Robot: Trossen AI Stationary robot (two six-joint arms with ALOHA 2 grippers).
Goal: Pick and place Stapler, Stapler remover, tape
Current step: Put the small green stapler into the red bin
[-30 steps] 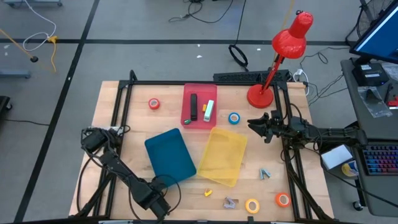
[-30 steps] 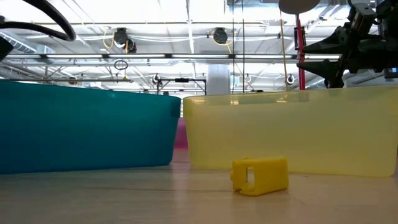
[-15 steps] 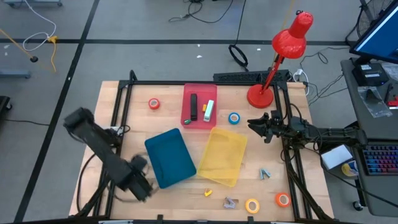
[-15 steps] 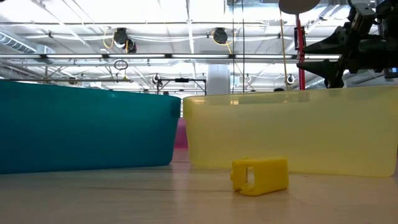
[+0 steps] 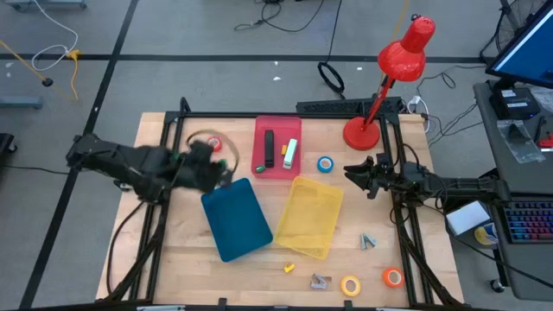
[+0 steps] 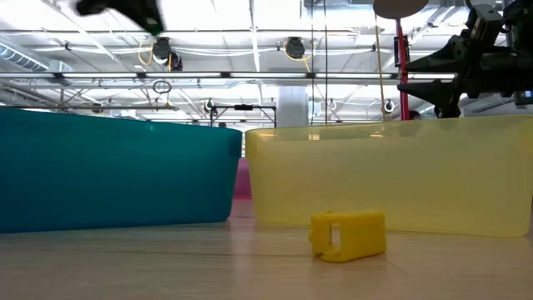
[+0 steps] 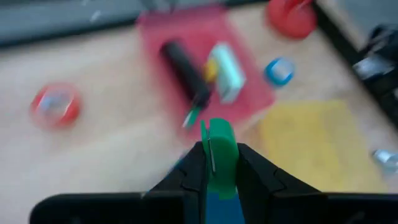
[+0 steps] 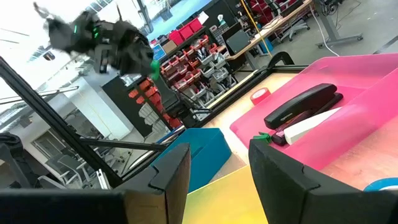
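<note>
Left gripper (image 7: 219, 163) clamped on a small green piece (image 7: 219, 149), seemingly light, stiff and slippery, above the blue tray (image 5: 237, 219) near the pink tray (image 5: 280, 168); right gripper (image 5: 354, 176) idle, fingers apart.

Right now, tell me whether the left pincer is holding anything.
Holding. The left pincer is shut on a small green piece, clamped between its dark fingers above the teal tray.

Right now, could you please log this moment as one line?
left gripper: shut on green bit, above teal tray | right gripper: open, idle beside yellow tray
</note>
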